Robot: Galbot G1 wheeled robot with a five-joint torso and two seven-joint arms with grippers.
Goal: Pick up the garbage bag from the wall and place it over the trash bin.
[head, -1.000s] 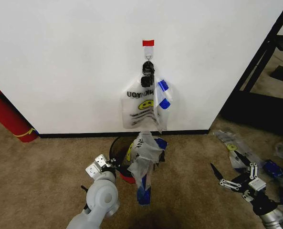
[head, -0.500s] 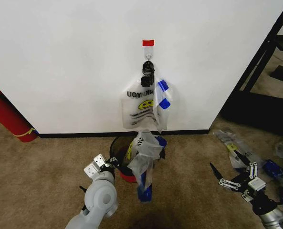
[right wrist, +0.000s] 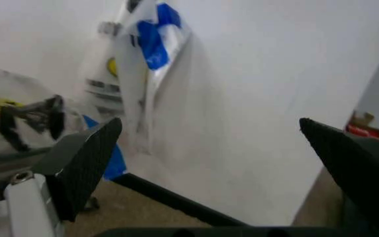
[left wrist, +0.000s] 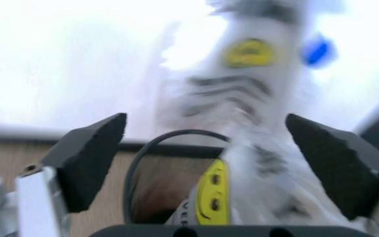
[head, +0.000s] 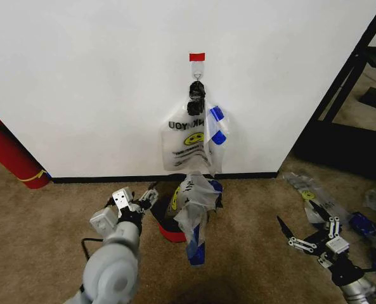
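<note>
The thin translucent smiley-print garbage bag (head: 194,212) drapes over one side of the small round black trash bin (head: 168,218) below the white wall (head: 80,82), hanging lopsided since only part of the rim is covered. The left gripper (head: 136,201), jaws apart and empty, has risen above the bin since a second ago, while the right gripper (head: 305,235) waits low, jaws spread.

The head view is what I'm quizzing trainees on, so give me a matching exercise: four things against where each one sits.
Things:
1. trash bin
2. fire extinguisher
3. left gripper
4. right gripper

Places:
A. standing at the wall's far left
B. open, low over the carpet at the right
C. on the carpet below the hook, a smiley bag draped over it
D. open, above the bin

Pairs: 1-C, 2-A, 3-D, 4-B
</note>
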